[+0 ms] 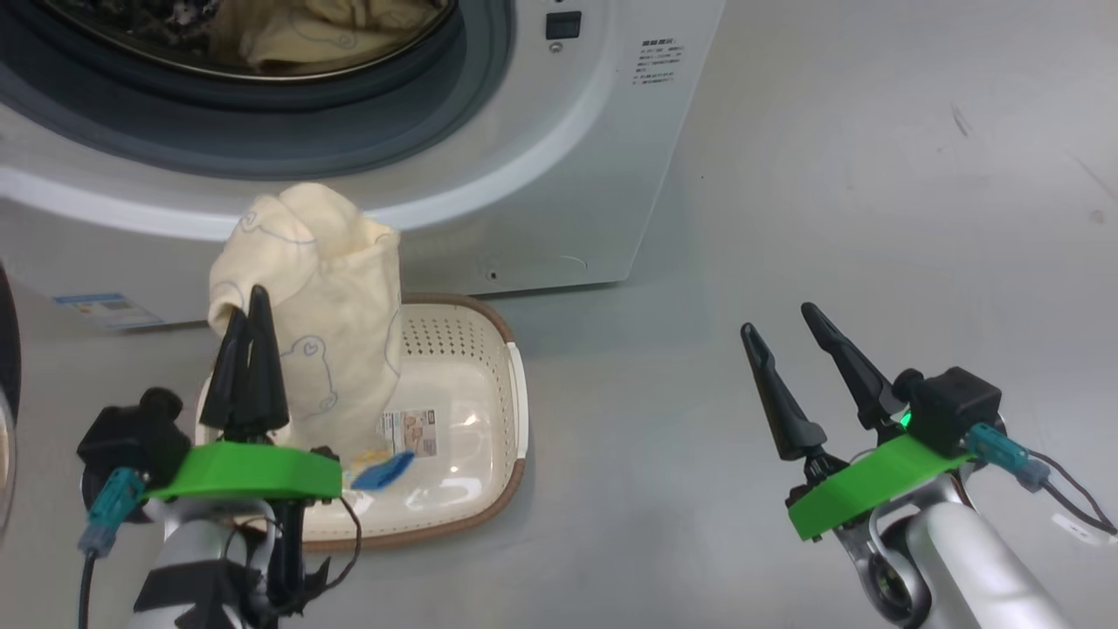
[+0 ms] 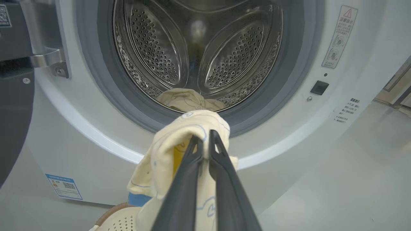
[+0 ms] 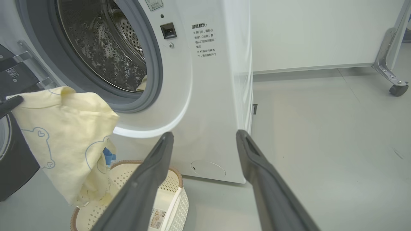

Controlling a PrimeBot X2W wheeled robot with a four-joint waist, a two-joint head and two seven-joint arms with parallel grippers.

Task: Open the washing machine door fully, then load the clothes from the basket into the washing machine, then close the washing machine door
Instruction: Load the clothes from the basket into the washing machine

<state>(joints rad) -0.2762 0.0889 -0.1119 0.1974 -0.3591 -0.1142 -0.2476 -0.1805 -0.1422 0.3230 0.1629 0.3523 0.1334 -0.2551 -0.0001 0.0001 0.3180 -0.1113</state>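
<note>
Clothes: cream garment hangs above basket, pinched in closed jaws of left gripper, before washing machine opening. Blue piece at its lower edge. Second garment in drum. Door swung aside. Right gripper jaws spread, empty, over floor.

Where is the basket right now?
In the head view, the basket sits on the floor left of centre, just before the washing machine, under the hanging clothes.
</note>
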